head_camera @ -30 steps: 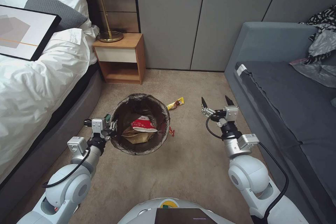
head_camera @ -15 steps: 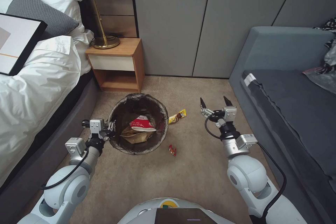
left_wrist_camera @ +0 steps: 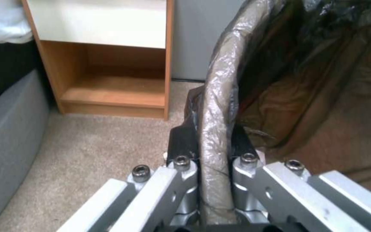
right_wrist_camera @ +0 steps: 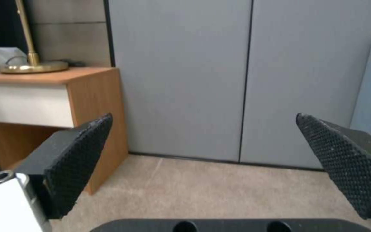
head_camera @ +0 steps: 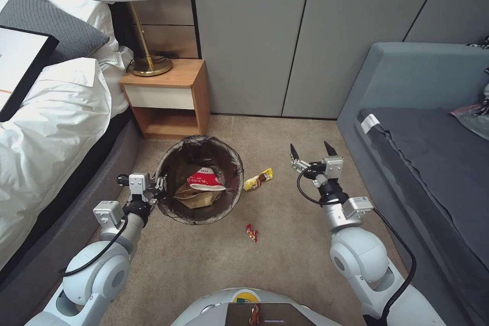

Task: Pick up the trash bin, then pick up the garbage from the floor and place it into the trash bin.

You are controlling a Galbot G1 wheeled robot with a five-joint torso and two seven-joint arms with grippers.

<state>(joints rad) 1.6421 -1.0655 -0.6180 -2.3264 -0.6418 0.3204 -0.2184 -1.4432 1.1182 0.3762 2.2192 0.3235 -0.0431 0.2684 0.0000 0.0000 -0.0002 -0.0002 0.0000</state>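
On carpet: two wrappers (head_camera: pixel 258 179) (head_camera: pixel 251 233); left end effector (head_camera: pixel 159 187) grips trash bin (head_camera: pixel 199 179) rim; right end effector (head_camera: pixel 308 152) wide.

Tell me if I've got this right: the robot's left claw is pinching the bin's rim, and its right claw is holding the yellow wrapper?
Not quite. In the head view the right gripper hangs open and empty; the yellow wrapper lies on the carpet. The left gripper does pinch the trash bin rim.

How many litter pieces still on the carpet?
2. A yellow wrapper lies between the trash bin and the right gripper; a small red packet lies nearer the robot. More may hide behind the bin.
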